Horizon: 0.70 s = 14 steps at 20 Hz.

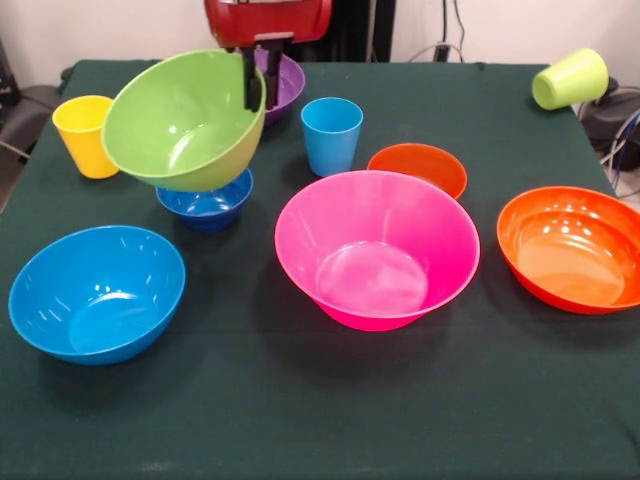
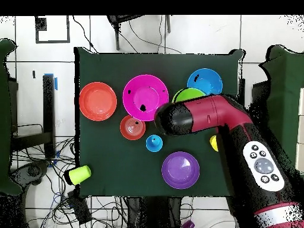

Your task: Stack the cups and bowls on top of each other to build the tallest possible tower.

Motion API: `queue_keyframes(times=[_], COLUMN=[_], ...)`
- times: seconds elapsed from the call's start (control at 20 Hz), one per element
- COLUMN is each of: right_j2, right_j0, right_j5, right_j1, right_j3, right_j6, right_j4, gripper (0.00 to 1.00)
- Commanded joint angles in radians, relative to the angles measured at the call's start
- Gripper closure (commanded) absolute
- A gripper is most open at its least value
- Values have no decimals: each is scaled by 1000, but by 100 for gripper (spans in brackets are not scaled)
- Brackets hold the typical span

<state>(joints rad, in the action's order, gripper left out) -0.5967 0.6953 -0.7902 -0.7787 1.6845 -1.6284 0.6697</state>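
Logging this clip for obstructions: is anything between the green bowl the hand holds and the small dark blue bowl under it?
Nothing visible. The hand grips the rim of the lime green bowl, which hangs tilted directly over the small dark blue bowl. The yellow cup and light blue cup stand off to either side.

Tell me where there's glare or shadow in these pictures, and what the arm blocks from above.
Front view: bright glints on the inside of the pink bowl and the orange-red bowl; soft shadows on the cloth under the bowls. Overhead view: the arm covers most of the green bowl and part of the yellow cup.
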Motion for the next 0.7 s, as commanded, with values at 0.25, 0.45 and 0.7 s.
queue_keyframes(times=[0.25,0.45,0.7], right_j2=[129,165,195], right_j0=[-96,-123,-136], right_j5=[102,135,158], right_j1=[107,157,173], right_j3=[-78,-101,-107], right_j6=[-115,-133,-110], right_j4=[122,127,108], gripper=[100,100,100])
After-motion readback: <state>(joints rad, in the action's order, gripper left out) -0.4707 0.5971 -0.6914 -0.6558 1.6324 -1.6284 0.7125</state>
